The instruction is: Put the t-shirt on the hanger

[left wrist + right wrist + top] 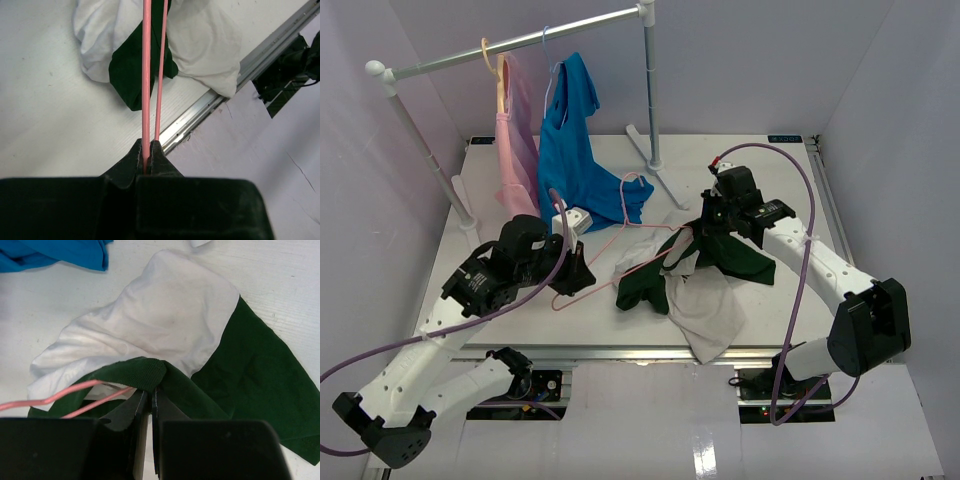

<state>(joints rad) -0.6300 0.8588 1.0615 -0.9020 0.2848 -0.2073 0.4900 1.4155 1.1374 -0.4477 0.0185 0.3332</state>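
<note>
The t-shirt (705,305), white with dark green sleeves, lies crumpled in the middle of the table. The thin pink hanger (620,255) runs from my left gripper toward the shirt; its far end goes in under the green collar. My left gripper (582,275) is shut on the hanger wire (146,75) at its near corner. My right gripper (708,228) is shut on the green collar (145,374) and holds it lifted, with the pink wire (65,396) passing under the fabric. The shirt shows white and green in the left wrist view (200,40).
A clothes rail (520,42) stands at the back with a bright blue shirt (570,150) and a pale pink garment (515,140) hanging. The rail's foot (665,180) reaches onto the table behind the shirt. The table's front metal edge (210,105) is close.
</note>
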